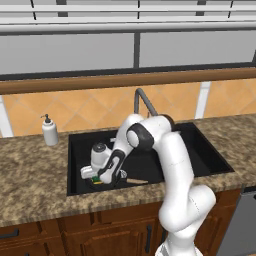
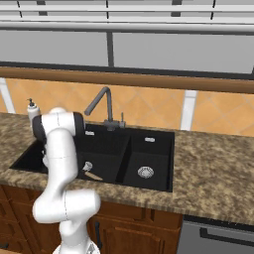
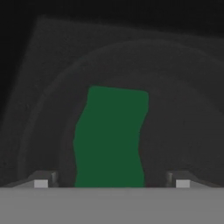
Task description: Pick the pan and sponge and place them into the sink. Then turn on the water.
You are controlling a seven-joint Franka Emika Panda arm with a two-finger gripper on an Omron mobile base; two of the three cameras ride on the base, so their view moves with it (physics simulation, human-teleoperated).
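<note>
The green face of a small rectangular sponge (image 3: 110, 138) lies close under the hand camera, between the two grey fingertips (image 3: 41, 180) of the pincer (image 3: 111, 181), which stand wide apart on either side with a clear gap to the sponge on each side. The sponge rests inside the curved rim of a round black frying pan (image 3: 175, 109), in the larger left basin of the black double-basin sink (image 1: 210, 155).

The sink is set into a speckled brown granite desk (image 1: 35, 175) above dark wooden cabinet doors (image 1: 75, 235). Orange tiles (image 1: 100, 107) line the wall behind it, under a wooden ledge and grey window panes. A white soap dispenser (image 1: 49, 130) stands on the desk just left of the sink, and a dark grey angular faucet (image 2: 101, 106) rises behind the divider between the basins.

In the left base view the white arm bends down into the left basin, and its hand covers most of the pan; a sliver of yellow and green (image 1: 96, 180) shows under it, and the light wooden pan handle (image 1: 136, 180) pokes out to the right. In the right base view the arm hides part of the left basin. The silver drain (image 2: 145, 172) of the right basin is in plain view.
</note>
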